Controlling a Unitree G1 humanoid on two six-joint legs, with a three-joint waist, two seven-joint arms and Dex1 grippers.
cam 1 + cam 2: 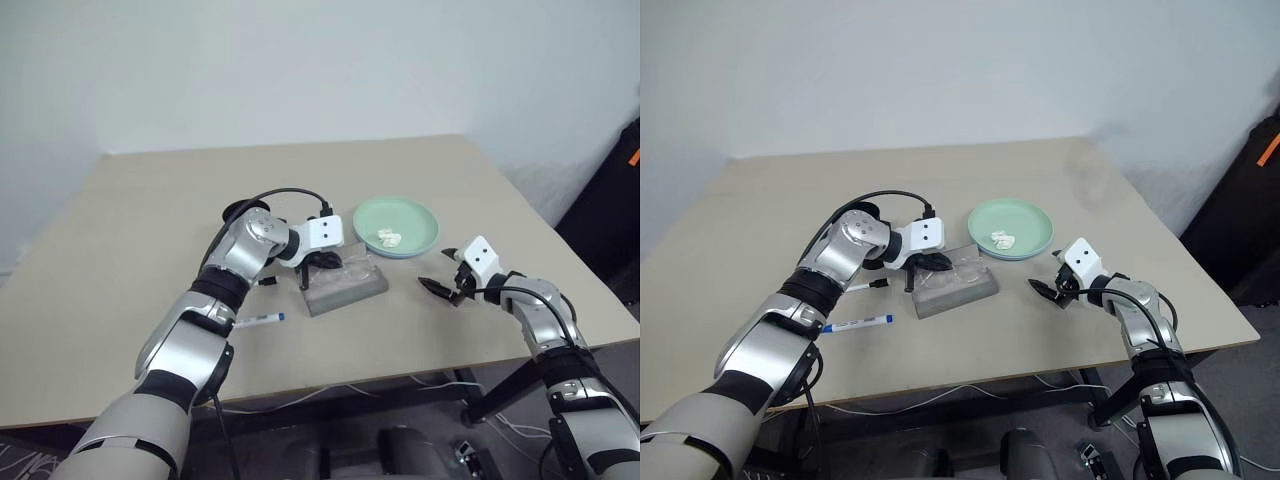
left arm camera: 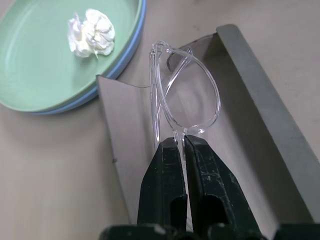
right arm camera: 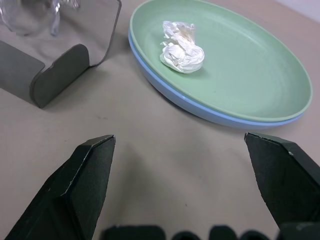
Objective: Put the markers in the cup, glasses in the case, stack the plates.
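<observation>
The desk [image 1: 120,230] carries everything, and the open grey case [image 1: 345,285] serves as the landmark. Just beyond the case sit the 2 plates [image 3: 280,117], already stacked, the mint one on the blue one, with a crumpled white wad [image 3: 182,47] lying on top. To the left of the case, partly behind the left arm, is the black cup [image 1: 238,212]. 1 marker [image 1: 262,319] lies on the desk nearer the robot than the case, and a 2nd [image 1: 865,286] pokes out from under the left forearm.

The left end effector [image 2: 181,145] is over the case, its fingers clamped together on the clear glasses [image 2: 187,95], which hang over the open case. The right end effector [image 3: 180,150] hovers to the right of the case with its fingers spread wide, holding nothing.

Risk, as I judge it: the pinch is on a thin bit of frame, so the glasses could swing or slip, and letting go off-centre could leave them perched on the case wall or its lid. The lid may then not close.

Hard to read: the cup is mostly hidden by the arm, so its contents cannot be told. The clear frame nearly vanishes against the grey.
</observation>
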